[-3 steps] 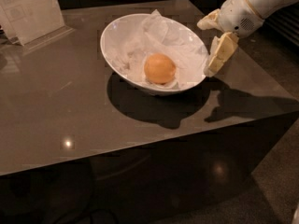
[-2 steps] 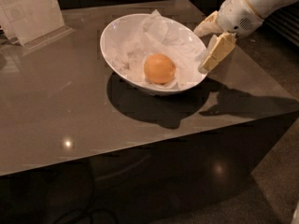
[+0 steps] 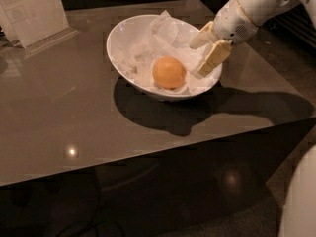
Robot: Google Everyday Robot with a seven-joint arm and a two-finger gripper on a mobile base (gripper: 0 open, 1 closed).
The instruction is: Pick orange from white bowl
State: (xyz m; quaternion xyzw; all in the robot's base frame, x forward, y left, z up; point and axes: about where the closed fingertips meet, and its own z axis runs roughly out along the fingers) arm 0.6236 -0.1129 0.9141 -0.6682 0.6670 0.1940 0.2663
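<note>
Slanting down from the upper right corner, the white arm [image 3: 261,4] crosses the bench's right edge and ends over the right side of the bowl. The wrist is bent so the end effector [image 3: 196,59] points down and to the left, into the bowl's hollow. It hovers just above the right rim of the white bowl [image 3: 117,53].

The two cream fingers [image 3: 213,58] are spread well apart with nothing between them. The upper fingertip sits toward the far side of the bowl. The lower one hangs over the lining near the right inner wall.

The orange [image 3: 169,72] lies inside the white bowl, a little forward of centre, resting on crumpled white paper [image 3: 165,28]. It is just left of the lower fingertip, near but apart, with a strip of paper showing between them.

The bowl stands on a dark glossy bench [image 3: 74,112], toward its far right quarter, and casts a heavy shadow [image 3: 163,117] forward.

Edges:
- The bench's right edge runs near the bowl, under the arm.
- The front edge is well apart from the bowl.
- A broad bare stretch of bench surface lies to the left of the bowl and in front of it.

A tilted white placard [image 3: 32,11] stands at the far left corner, well apart from the bowl. A rounded white shape [image 3: 301,196] shows at the lower right, past the bench's front corner. I cannot tell what it is.
</note>
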